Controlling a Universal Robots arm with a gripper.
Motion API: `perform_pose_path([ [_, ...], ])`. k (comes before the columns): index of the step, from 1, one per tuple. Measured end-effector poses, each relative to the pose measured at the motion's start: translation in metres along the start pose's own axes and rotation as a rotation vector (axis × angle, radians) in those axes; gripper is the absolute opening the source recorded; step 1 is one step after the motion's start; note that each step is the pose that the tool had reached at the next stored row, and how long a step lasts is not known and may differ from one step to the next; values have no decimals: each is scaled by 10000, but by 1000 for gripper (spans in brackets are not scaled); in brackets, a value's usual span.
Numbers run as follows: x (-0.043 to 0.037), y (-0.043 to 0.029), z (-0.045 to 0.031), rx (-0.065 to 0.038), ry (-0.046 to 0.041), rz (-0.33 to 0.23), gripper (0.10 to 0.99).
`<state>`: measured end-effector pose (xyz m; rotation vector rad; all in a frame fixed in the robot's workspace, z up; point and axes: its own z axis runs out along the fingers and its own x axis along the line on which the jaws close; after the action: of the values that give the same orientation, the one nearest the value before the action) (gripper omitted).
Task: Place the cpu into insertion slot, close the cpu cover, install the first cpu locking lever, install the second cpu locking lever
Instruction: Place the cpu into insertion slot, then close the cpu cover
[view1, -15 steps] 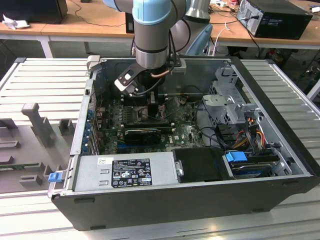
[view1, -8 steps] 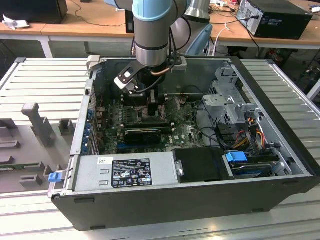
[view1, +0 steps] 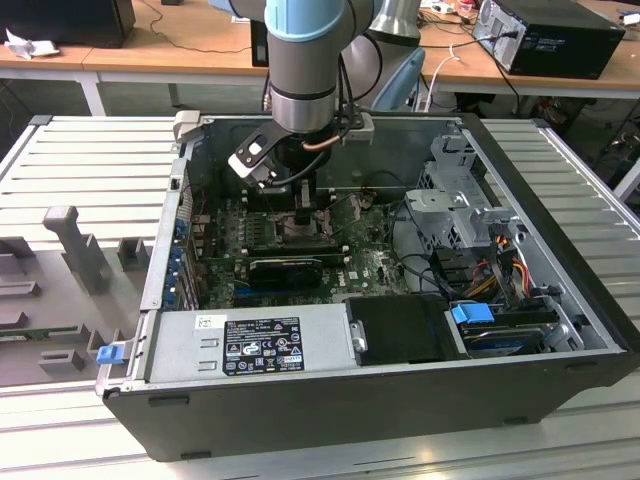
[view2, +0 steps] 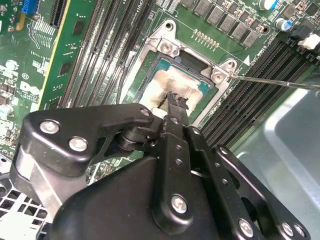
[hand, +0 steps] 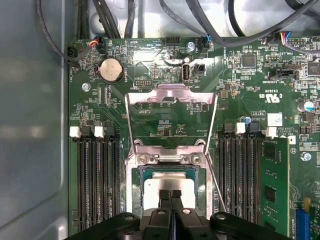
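I have the gripper (hand: 170, 193) down inside the open computer case (view1: 560, 215). Its fingers are pinched together with nothing between them, and their tips are at the face of the chip (hand: 155, 186) — whether they press on it or hang just above it, I cannot tell. The chip lies in the socket (hand: 133, 186) and looks level in both wrist views, with a pale smear over its face. The cover (hand: 172, 91) is swung open beyond its hinge, and a thin lever (hand: 216, 186) stands free just beside the socket.

My worry is the chip. If one corner sits proud, a push from the tips could tilt it and harm the contacts I assume lie beneath. A sideways drag could shift it or spread that smear onto the metal surround. The lever is near the fingers and could catch on them, and the cover would likely jam on a chip not lying flat.

The case lies on its side on a table of grey metal slats (view1: 80, 150), with a grey holder (view1: 75, 245) at the exterior view's left. Behind are wooden desks (view1: 180, 55) with loose cables, and another computer (view1: 555, 35) at the exterior view's right. Inside the case, memory slots (hand: 95, 175) flank the socket — not much room around the arm (view1: 305, 60).
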<state>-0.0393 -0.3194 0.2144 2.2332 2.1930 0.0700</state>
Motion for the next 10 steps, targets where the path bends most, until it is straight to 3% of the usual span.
perform_pose_path([
  [10, 3, 4, -95, -1, 1, 0, 106],
])
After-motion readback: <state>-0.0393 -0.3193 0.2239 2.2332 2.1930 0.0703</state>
